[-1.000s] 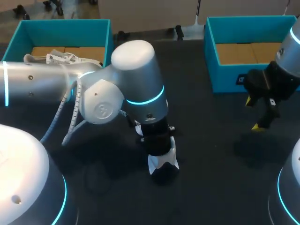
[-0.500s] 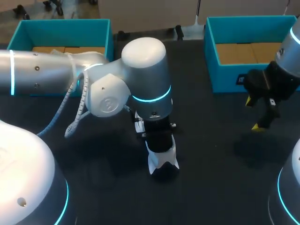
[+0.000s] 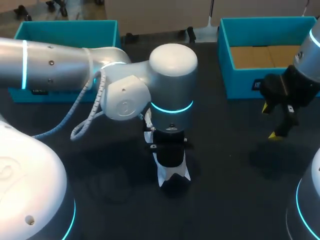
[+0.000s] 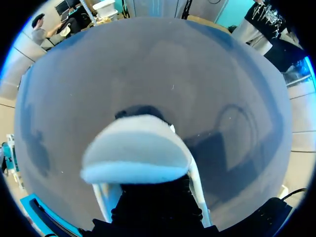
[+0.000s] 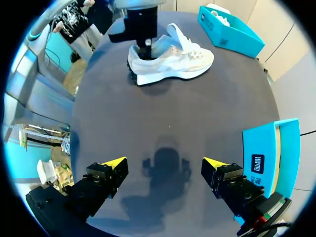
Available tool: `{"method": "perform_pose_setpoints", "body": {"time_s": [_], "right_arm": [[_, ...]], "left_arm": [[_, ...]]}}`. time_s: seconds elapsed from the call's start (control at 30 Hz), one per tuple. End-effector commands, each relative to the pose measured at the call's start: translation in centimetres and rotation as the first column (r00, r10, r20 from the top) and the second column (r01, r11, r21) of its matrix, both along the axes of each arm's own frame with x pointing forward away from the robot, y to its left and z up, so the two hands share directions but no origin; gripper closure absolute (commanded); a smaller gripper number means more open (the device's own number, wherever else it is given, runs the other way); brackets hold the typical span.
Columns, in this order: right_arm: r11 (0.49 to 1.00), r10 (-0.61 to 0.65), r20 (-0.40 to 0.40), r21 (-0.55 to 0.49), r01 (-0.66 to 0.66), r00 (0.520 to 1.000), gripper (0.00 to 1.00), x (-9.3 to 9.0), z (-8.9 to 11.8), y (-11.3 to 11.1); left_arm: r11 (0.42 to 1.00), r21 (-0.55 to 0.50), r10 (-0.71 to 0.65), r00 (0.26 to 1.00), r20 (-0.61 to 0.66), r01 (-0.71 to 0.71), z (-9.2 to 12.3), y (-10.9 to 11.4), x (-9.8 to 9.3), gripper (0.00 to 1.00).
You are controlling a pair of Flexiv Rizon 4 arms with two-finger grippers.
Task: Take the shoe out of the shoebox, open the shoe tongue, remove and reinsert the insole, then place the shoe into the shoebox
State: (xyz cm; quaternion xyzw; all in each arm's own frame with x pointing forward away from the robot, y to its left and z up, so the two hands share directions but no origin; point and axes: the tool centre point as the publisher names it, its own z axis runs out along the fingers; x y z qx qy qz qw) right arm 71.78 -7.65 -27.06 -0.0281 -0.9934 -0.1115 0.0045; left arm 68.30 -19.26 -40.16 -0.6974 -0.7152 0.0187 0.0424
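Shoe (image 5: 170, 58) lies out of the shoebox (image 5: 232, 37) on the desk (image 5: 197, 113), left hand (image 5: 146, 49) at its heel, grip unclear, right hand (image 5: 165, 168) open; tongue pulled open; insole and reboxing seemingly remain.

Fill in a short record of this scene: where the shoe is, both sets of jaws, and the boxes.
Shoe: upright on its sole on the table, outside both boxes
Left jaws: at the shoe's heel
Right jaws: open, empty, above the table near the right shoebox
Left shoebox: at the far left, partly hidden by the left arm
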Motion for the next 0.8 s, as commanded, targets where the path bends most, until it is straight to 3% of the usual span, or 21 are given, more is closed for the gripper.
{"method": "perform_pose_setpoints", "body": {"time_s": [0.03,0.17,0.53,0.8], "right_arm": [[1.0,-0.001,0.001,-0.002,0.001,1.0,0.0,-0.1,0.0,0.0],[1.0,-0.001,0.001,-0.002,0.001,1.0,0.0,-0.1,0.0,0.0],[1.0,-0.001,0.001,-0.002,0.001,1.0,0.0,-0.1,0.0,0.0],[1.0,-0.001,0.001,-0.002,0.001,1.0,0.0,-0.1,0.0,0.0]], "left_arm": [[1.0,0.016,0.017,1.0,0.011,-0.018,-1.9,-1.0,0.6,1.0],[0.999,-0.007,0.038,0.999,0.023,-0.038,-1.3,-0.8,1.2,1.0],[0.994,-0.083,0.079,0.992,0.102,-0.071,3.5,0.2,1.9,1.0],[0.988,-0.104,0.129,0.978,0.161,-0.114,4.4,-0.8,3.1,1.0]]}}
